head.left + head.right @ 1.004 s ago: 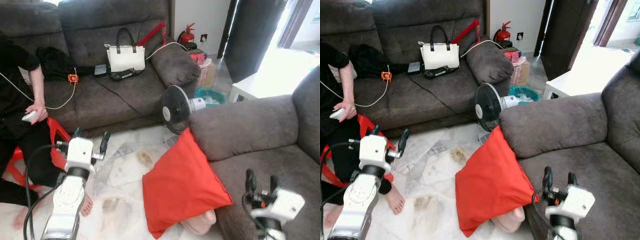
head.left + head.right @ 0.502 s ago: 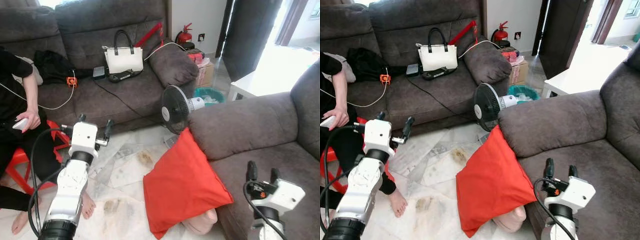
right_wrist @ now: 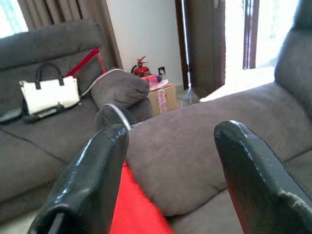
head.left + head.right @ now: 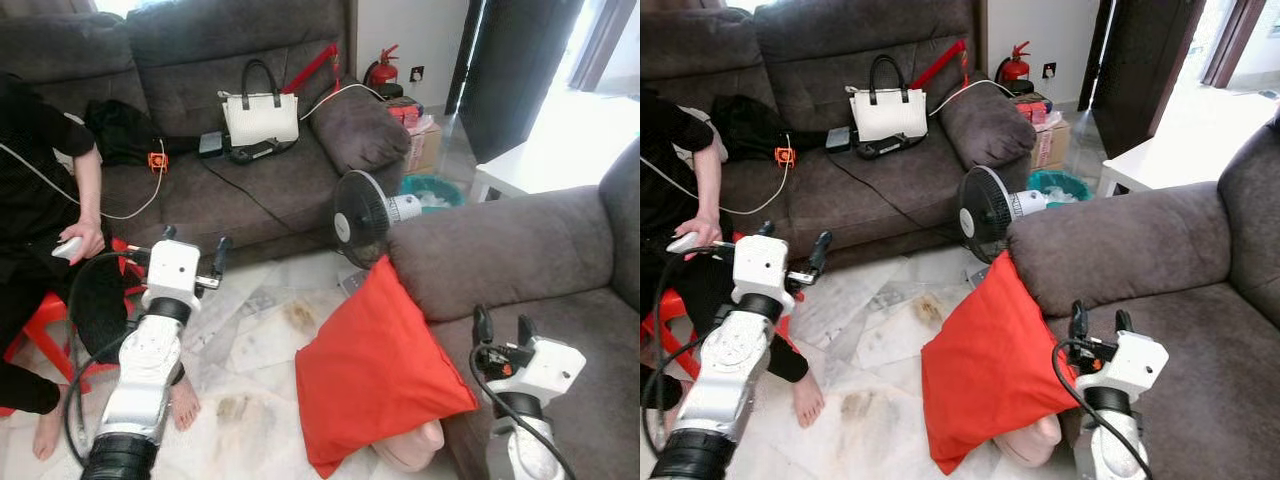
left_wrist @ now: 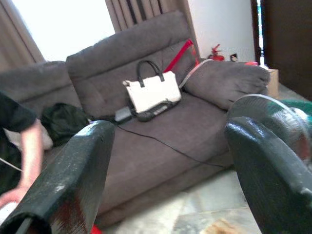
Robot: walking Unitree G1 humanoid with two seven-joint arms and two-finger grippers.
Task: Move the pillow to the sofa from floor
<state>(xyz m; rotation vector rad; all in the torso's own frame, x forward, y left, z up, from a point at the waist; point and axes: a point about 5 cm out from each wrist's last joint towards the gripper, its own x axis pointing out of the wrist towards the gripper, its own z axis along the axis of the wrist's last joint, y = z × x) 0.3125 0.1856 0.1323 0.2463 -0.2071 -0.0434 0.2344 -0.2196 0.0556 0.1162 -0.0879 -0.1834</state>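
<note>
pillow: a big red square fabric pillow [image 4: 378, 372] is seen standing on edge on the pale marble floor [image 4: 262, 340], leaned against the front of the grey fabric sofa [image 4: 520, 245], just left of the right end effector and not touched by it

right end effector [image 4: 497, 327]: raised over the sofa seat edge, fingers spread apart, nothing gripped

left end effector [image 4: 194, 255]: held up over the floor well left of the pillow, fingers parted, nothing held

beyond the pillow: a small black-and-white standing fan [image 4: 364, 209] is parked by the sofa arm

far side: a white handbag with black handles [image 4: 259, 115] is set on a second grey sofa [image 4: 220, 180]

left of the left end effector: a person in black [image 4: 45, 180] is seated
</note>
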